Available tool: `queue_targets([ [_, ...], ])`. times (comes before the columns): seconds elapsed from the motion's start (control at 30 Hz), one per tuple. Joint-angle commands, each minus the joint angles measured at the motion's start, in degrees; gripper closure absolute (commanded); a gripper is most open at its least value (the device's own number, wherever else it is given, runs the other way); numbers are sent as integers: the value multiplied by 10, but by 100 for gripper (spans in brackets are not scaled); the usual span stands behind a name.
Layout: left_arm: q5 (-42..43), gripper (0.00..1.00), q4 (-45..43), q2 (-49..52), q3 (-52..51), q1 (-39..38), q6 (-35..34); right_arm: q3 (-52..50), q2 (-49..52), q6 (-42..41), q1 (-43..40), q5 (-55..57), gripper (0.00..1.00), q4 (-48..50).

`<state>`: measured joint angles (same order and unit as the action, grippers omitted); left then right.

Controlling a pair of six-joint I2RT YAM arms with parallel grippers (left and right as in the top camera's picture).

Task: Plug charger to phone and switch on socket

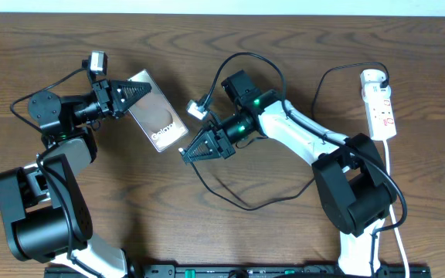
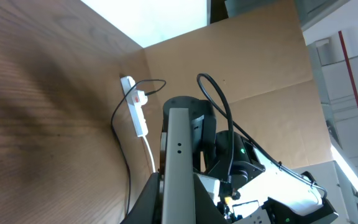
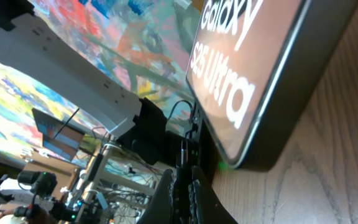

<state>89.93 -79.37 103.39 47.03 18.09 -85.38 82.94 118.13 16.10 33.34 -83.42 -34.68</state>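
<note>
Dark wooden table [image 1: 300, 239], the socket [image 1: 379, 104] far right. The left gripper [image 1: 145, 89] clamps the phone [image 1: 159, 117] by its top end. The right gripper [image 1: 186, 154] pinches the charger [image 1: 247, 208] tip just beside the phone's lower end. Best line it up squarely, then push gently.

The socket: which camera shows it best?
The overhead view. The whole white socket lies there seen from above, with its red marks easy to spot. The left wrist view shows it too, but small, far off and slanted. The right wrist view misses it.
</note>
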Motion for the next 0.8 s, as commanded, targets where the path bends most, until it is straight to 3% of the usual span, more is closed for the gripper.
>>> queue_targets([
  [0.0, 1, 93, -5, -9, 9, -1, 7, 7, 2, -29, -3, -21, 99, 12],
  [0.77, 1, 93, -5, -9, 9, -8, 7, 5, 2, -29, -2, -61, 99, 47],
])
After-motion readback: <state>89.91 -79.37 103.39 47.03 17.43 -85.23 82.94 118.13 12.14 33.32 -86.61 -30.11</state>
